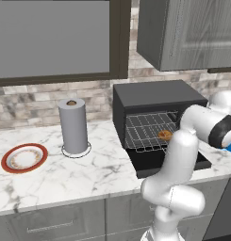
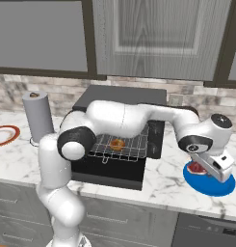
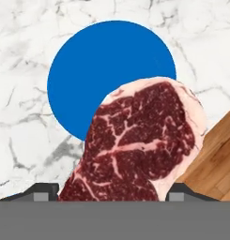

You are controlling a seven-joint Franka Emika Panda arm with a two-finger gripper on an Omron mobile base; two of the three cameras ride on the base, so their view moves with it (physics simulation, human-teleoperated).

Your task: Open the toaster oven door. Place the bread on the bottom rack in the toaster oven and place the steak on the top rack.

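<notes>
You have the flat black toaster oven door [image 1: 157, 164] folded down at the lower front of the black boxy toaster oven [image 1: 157, 96], at centre right of the left base view; that step is done. The small round golden-brown bread [image 2: 117, 144] lies on a silver wire rack [image 2: 134, 144] pulled forward at centre of the right base view. I judge this the bottom rack, but the arm hides much of the cavity and I cannot confirm which shelf it is.

The flat pinkish-red marbled steak [image 3: 135, 140] fills the lower centre of the hand view, in front of the round blue plate [image 3: 88, 70] and between the two dark finger tips at the bottom edge. In the right base view the two-finger gripper [image 2: 213, 169] sits over that plate at lower right. Its jaws stand wide with the steak between them. Whether they grip it, and whether it is lifted, I cannot tell.

Remaining, in my judgement: carrying the steak to the upper wire rack.
</notes>
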